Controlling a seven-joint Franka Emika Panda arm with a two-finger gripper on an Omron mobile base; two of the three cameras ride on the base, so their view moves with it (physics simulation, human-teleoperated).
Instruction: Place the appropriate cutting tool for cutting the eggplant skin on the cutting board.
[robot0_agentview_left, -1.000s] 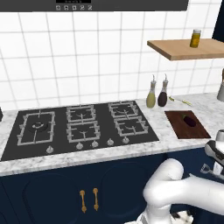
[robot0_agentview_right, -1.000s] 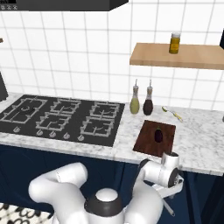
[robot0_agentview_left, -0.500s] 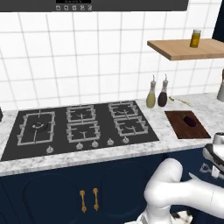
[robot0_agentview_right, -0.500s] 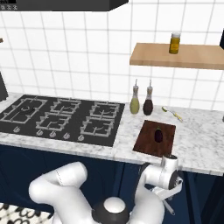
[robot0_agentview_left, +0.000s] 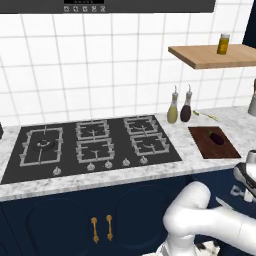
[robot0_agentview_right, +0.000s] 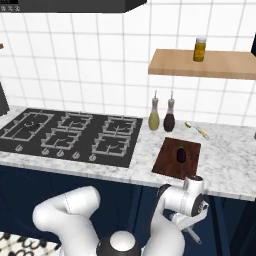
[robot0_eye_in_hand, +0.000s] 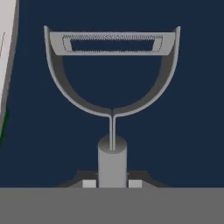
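One grey peeler (robot0_eye_in_hand: 112, 87) held in the claw (robot0_eye_in_hand: 112, 183), handle pinched between the two fingertips, Y-shaped head with its slotted blade pointing away against dark blue drawer bottom. Claw low, below the desk (robot0_agentview_right: 230, 165) edge, in front of the cabinets, seen in right base view (robot0_agentview_right: 192, 227). On the desk, right of the stove (robot0_agentview_left: 95, 147): dark reddish cutting board (robot0_agentview_left: 214, 142), with small dark eggplant (robot0_agentview_left: 216, 137) lying on it. Behind, two bottles (robot0_agentview_left: 179, 107) near the tiled wall; above, wooden shelf (robot0_agentview_left: 212, 55) carrying a jar (robot0_agentview_left: 223, 44).
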